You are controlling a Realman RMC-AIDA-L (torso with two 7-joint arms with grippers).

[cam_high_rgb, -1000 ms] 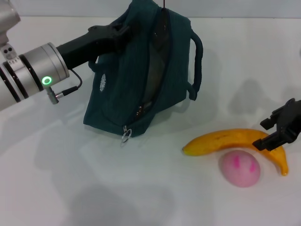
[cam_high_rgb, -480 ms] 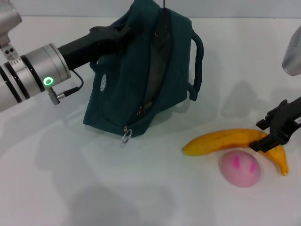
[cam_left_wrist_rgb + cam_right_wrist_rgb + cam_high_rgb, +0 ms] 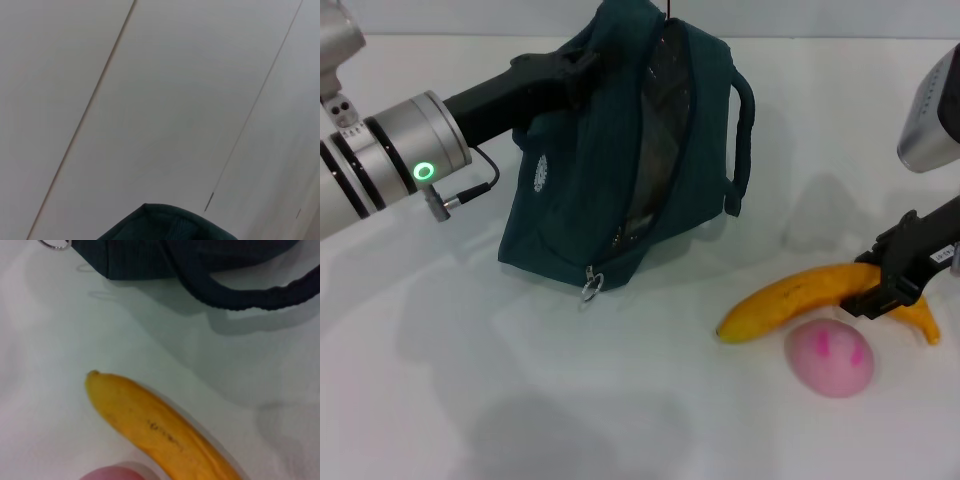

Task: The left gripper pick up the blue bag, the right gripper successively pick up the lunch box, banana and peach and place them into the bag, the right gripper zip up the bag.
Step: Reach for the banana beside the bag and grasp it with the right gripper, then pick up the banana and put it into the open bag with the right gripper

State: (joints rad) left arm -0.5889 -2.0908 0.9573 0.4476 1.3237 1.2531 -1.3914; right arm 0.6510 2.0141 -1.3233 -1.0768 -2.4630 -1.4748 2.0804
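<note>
The blue bag (image 3: 590, 190) hangs with its base on the white table, its zipper open and silver lining showing; its top edge also appears in the left wrist view (image 3: 165, 225). My left gripper (image 3: 582, 68) is shut on the bag's upper edge and holds it up. At the right, the yellow banana (image 3: 790, 298) lies tilted beside the pink peach (image 3: 831, 357). My right gripper (image 3: 880, 292) is part open around the banana near its right end. The right wrist view shows the banana (image 3: 160, 430) close up and the peach's edge (image 3: 112, 474). The lunch box is out of view.
The zipper's metal ring pull (image 3: 589, 291) hangs at the bag's lower front corner. A loop handle (image 3: 740, 140) sticks out on the bag's right side. A silver part of the right arm (image 3: 932, 115) is above the banana. The white table (image 3: 520, 400) spreads around everything.
My right gripper closed in on the banana. The banana's right end rose and its left tip shifted slightly right. The bag and left arm stayed put.
</note>
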